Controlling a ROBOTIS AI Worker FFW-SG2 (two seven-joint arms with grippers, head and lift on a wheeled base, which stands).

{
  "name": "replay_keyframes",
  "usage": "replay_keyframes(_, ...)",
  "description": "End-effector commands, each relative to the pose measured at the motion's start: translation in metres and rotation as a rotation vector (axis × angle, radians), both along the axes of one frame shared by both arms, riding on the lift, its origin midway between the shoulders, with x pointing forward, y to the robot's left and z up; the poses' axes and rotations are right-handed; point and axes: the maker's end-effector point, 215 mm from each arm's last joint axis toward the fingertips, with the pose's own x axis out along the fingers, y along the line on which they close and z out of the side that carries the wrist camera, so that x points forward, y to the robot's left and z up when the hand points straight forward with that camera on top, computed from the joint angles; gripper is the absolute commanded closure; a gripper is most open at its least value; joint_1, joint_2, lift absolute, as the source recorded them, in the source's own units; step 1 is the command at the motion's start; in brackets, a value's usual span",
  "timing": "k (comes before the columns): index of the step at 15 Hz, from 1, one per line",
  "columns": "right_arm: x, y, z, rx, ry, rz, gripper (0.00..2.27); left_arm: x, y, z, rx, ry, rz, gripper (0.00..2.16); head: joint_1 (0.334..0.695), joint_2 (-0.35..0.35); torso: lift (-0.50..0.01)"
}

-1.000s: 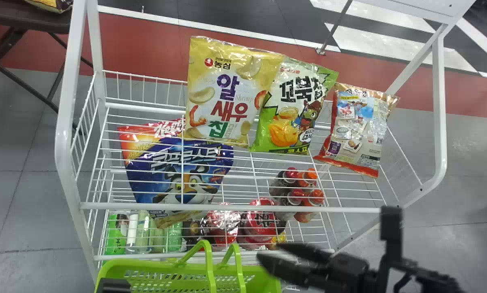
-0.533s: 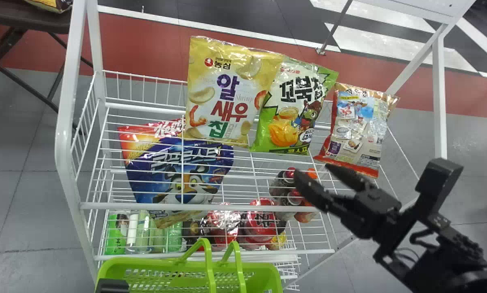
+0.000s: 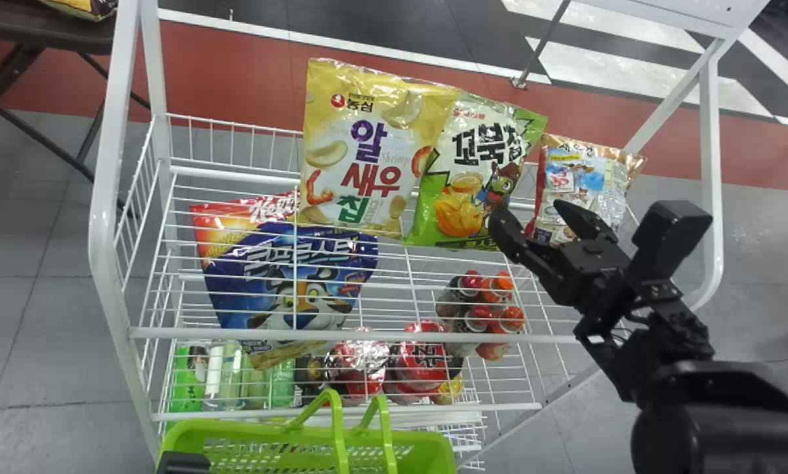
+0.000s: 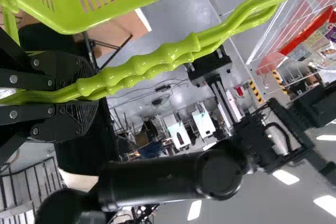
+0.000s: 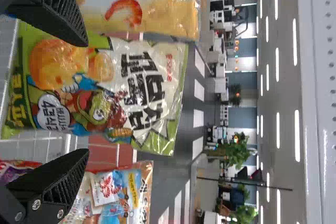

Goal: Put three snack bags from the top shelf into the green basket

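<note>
In the head view my right gripper [image 3: 527,212] is open over the top shelf, by the lower right edge of the green-and-white bag [image 3: 469,164] and in front of the red-edged bag [image 3: 588,174]. The yellow bag [image 3: 367,151] stands left of them. From the right wrist, the green-and-white bag [image 5: 105,82] appears beyond and between the fingers of the open right gripper [image 5: 84,98]. The green basket [image 3: 426,447] is at the bottom edge, beside part of my left gripper [image 3: 184,463]. In the left wrist view the left gripper [image 4: 86,94] is shut on the basket handles [image 4: 173,53].
A blue cereal bag [image 3: 301,283] lies at the rack's left. Bottles [image 3: 489,313] and red cups [image 3: 423,359] are seen through the wire shelf. White posts [image 3: 711,164] and the front rail [image 3: 367,336] frame the rack.
My right gripper has risen from beside the basket, moving up and forward over the shelf to the bags, open throughout. The bags have stayed put, and the basket has barely moved.
</note>
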Motion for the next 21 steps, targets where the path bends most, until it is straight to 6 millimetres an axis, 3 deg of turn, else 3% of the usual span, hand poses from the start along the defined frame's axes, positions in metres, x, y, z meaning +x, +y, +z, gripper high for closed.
replay_keyframes(1, 0.024, -0.005, -0.007, 0.009, 0.016, -0.004, 0.1, 0.0, 0.0, -0.003, 0.003, 0.012, -0.01, 2.02, 0.695, -0.35, -0.047)
replay_keyframes(9, 0.073, 0.032, -0.039, 0.045, 0.086, 0.059, 0.14, 0.001, 0.004, -0.007, 0.022, 0.029, -0.018, 2.02, 0.695, -0.35, -0.047)
replay_keyframes(10, 0.077, 0.031, -0.04, 0.039, 0.094, 0.052, 0.38, 0.002, 0.005, -0.008, 0.024, 0.032, -0.017, 2.02, 0.695, -0.35, -0.047)
replay_keyframes(12, 0.077, 0.032, -0.049, 0.046, 0.134, 0.049, 1.9, 0.003, 0.006, -0.008, 0.021, 0.032, -0.015, 2.02, 0.695, -0.35, -0.047)
replay_keyframes(13, 0.076, 0.03, -0.048, 0.039, 0.134, 0.04, 2.13, 0.004, 0.006, -0.007, 0.021, 0.03, -0.014, 2.02, 0.695, -0.35, -0.047)
replay_keyframes(21, 0.05, 0.002, -0.005, 0.033, 0.059, 0.003, 2.19, 0.004, 0.004, -0.008, 0.022, 0.03, -0.022, 2.02, 0.695, -0.35, -0.047)
